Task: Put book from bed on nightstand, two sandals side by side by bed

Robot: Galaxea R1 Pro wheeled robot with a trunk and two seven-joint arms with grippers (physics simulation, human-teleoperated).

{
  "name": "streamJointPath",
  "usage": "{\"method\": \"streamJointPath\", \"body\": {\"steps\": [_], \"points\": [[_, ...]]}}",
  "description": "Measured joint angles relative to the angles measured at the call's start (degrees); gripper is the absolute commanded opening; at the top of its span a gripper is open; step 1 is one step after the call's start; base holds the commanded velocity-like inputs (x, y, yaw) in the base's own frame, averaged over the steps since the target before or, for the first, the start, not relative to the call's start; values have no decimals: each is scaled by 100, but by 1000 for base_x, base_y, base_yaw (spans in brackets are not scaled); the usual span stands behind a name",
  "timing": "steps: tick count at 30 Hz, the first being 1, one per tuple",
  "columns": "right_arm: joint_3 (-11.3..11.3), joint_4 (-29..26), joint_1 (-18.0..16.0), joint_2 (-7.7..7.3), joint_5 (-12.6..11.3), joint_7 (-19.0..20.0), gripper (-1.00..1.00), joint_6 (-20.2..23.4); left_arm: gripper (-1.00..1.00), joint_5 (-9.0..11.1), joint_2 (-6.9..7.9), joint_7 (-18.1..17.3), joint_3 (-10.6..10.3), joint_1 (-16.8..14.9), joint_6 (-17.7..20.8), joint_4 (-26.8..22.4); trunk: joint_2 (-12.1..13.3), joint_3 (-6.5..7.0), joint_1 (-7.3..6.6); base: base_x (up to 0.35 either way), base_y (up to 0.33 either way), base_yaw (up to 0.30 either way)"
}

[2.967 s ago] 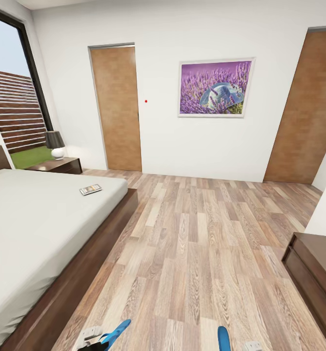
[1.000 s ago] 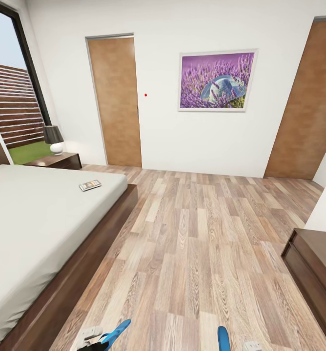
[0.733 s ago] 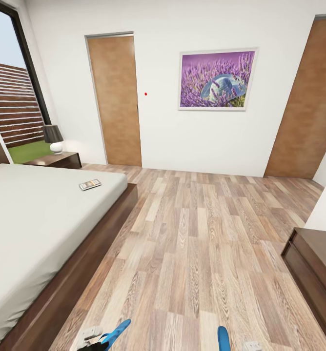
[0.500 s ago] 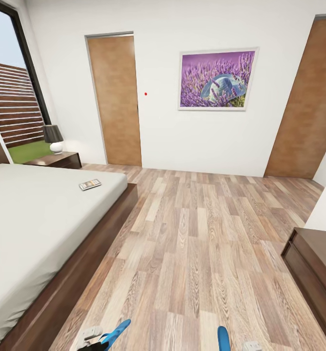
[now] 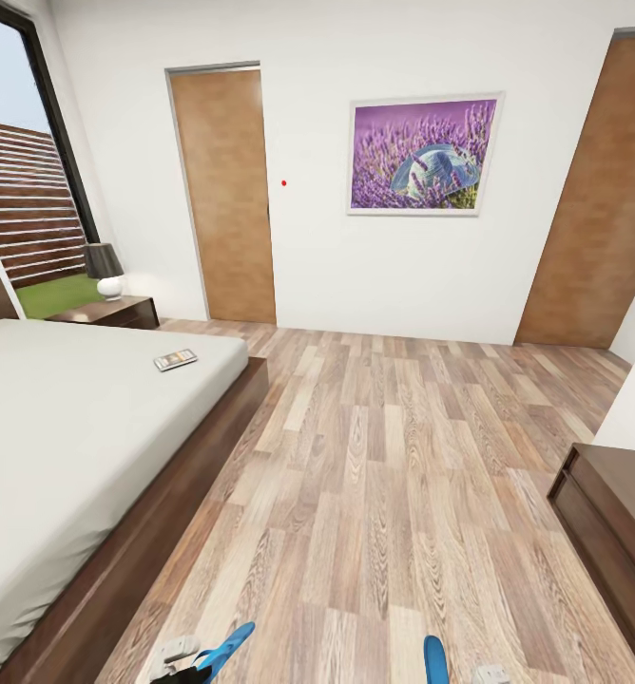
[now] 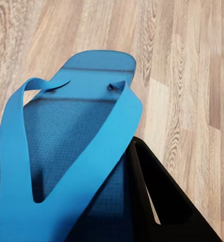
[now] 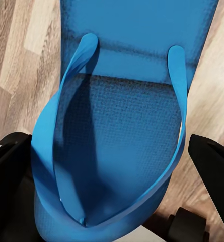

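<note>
The book (image 5: 176, 360) lies on the white bed (image 5: 61, 446) near its far corner. Beyond the bed stands a dark nightstand (image 5: 118, 312). Each hand carries a blue sandal above the plank floor. My left gripper (image 6: 66, 151) is shut on one sandal (image 6: 76, 136), whose tip (image 5: 227, 648) pokes up at the head view's bottom edge. My right gripper (image 7: 112, 146) is shut on the other sandal (image 7: 127, 101), with its tip (image 5: 435, 659) at the bottom right.
A lamp (image 5: 105, 272) sits on the nightstand. Two brown doors (image 5: 224, 195) (image 5: 598, 204) and a purple picture (image 5: 422, 157) are on the far wall. A dark low cabinet (image 5: 614, 532) stands at the right. Wide plank floor (image 5: 384, 475) runs alongside the bed.
Over three seconds the camera has tilted a little downward, so the whole room shifted in view. In the last second nothing has visibly moved; both sandals stay held.
</note>
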Motion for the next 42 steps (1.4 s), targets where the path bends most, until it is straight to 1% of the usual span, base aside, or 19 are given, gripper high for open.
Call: {"method": "streamJointPath", "body": {"steps": [4,13,28,42], "points": [[1,0,0,0,1,0,-100,0,-100,-4,0,6,0,-1,-1,0,0,0,-2,116,-18,0],[0,0,0,0,6,-3,-100,0,-100,-3,0,-2,1,-2,-1,0,0,0,-2,247,-132,0],[0,-8,0,5,8,-20,-100,6,-100,1,0,-9,0,-1,2,0,0,0,0,19,-12,-5],[1,-8,1,-1,7,-28,-100,0,-100,2,-1,-2,2,-2,2,1,0,0,0,0,0,-237]]}}
